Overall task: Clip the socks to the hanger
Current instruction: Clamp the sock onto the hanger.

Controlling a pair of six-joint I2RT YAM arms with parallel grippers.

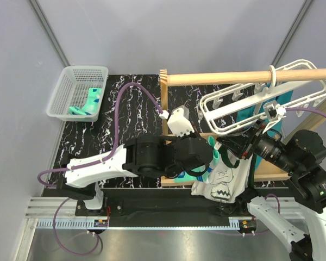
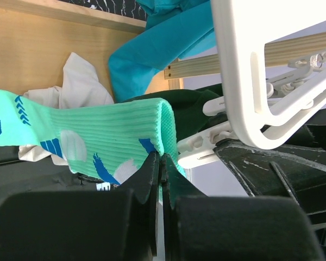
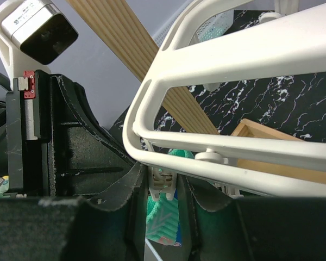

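Nearest, pinches the cuff edge of one sock in the closed left gripper, long axis trailing off leftward; holds that cuff just below and left of the hanger, so probably needs a short feed rightward and up; brackets a clip with the right gripper, squeezing or not impossible to tell; farther back, leaves a second sock in the basket.

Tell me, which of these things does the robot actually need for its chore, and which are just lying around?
Needed: mint-green sock with blue marks pinched in the left gripper; white plastic clip hanger; more mint-green socks in the white mesh basket.
Lying about: teal garment; white printed T-shirt; round wooden rod.
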